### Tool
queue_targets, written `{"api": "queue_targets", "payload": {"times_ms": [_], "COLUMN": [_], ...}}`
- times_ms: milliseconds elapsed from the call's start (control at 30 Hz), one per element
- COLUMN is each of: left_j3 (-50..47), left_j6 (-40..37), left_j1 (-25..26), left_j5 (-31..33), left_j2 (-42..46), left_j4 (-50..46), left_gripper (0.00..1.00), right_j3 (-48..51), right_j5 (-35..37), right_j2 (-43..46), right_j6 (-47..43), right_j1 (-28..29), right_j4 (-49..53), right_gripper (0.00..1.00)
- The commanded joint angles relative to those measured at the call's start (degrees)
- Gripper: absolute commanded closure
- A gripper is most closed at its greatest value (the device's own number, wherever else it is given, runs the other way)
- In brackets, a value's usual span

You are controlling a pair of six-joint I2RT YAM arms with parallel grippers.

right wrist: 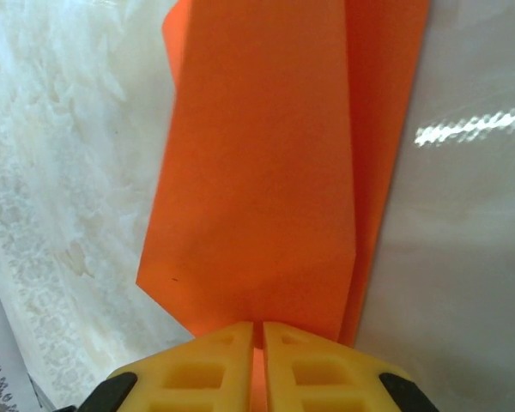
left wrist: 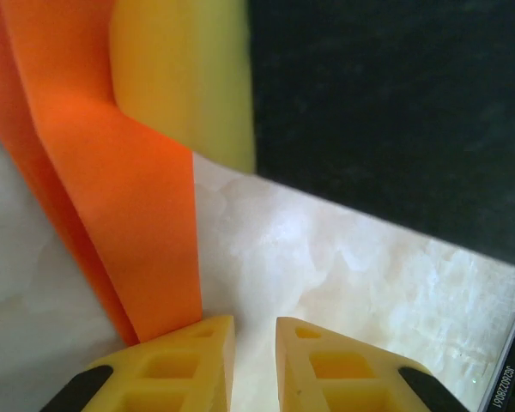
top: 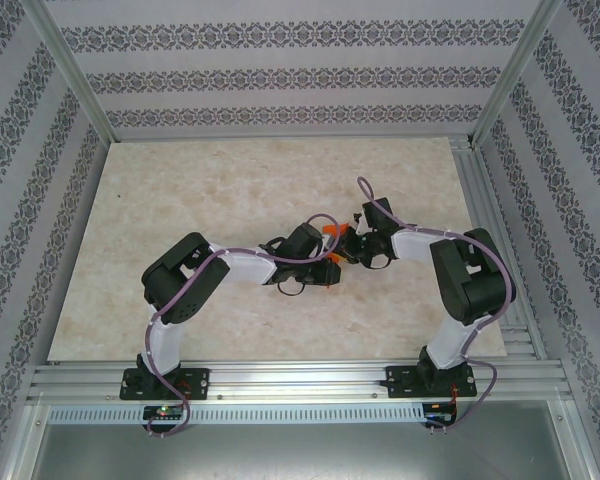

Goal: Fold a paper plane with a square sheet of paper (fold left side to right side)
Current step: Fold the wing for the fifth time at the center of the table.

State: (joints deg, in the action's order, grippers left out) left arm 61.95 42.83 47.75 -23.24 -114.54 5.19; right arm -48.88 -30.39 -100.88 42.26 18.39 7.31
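— Orange paper (right wrist: 257, 172), where is it?

— Near the middle of the counter (top: 180, 180), a little toward its right edge. It sits between the two hands, which meet tip to tip in the top view.

— Which one has it?

— Neither. The right hand's two yellow fingers stand almost together, and a sliver of orange shows in the slit between them. They are over the paper's near end.

— And the left hand (left wrist: 255, 339)?

— Narrowly parted. Bare counter shows through the gap between its fingers. The paper runs down just beside its left finger, on the outside. Whether it touches that finger I cannot tell.

— How does the paper look?

— Folded, in more than one layer. From the right wrist, a broad panel lies on top, with a blunt corner low on its left and a slanted edge running toward the fingers. A narrower strip shows from under it along the right. From the left wrist I see two long bands, a brighter one in front and a darker one behind it on the left.

— Is it flat on the counter?

— I cannot tell from these views.

— Anything else close by?

— From the left wrist, a blurred yellow finger (left wrist: 180, 77) of the right hand stands against the paper's far end, with that hand's dark body beside it.
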Motion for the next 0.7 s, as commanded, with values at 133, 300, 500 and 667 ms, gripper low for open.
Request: {"api": "queue_targets", "payload": {"times_ms": [133, 300, 500, 667], "left_j3": [-3.13, -4.16, -5.84, -6.36], "left_j6": [1.05, 1.28, 1.33, 1.44], "left_j1": [-0.11, -0.11, -0.11, -0.11], "left_j5": [0.47, 0.06, 1.01, 1.06], "left_j2": [-1.83, -1.61, -0.95, -0.89], "left_j4": [-4.87, -4.63, -4.43, -4.22], "left_gripper": [0.78, 0.78, 0.78, 0.78], "right_j3": [-5.03, -7.85, -10.31, -12.38], "right_j5": [5.37, 8.84, 10.29, 10.7], "right_j2": [-4.7, -6.33, -7.64, -9.09], "right_j6": [-4.36, -7.2, -8.98, -10.0], "right_j1": [0.42, 0.04, -0.96, -1.94], "right_j4": [3.17, 6.37, 7.38, 7.98], "right_gripper": [0.88, 0.88, 0.88, 0.88]}}
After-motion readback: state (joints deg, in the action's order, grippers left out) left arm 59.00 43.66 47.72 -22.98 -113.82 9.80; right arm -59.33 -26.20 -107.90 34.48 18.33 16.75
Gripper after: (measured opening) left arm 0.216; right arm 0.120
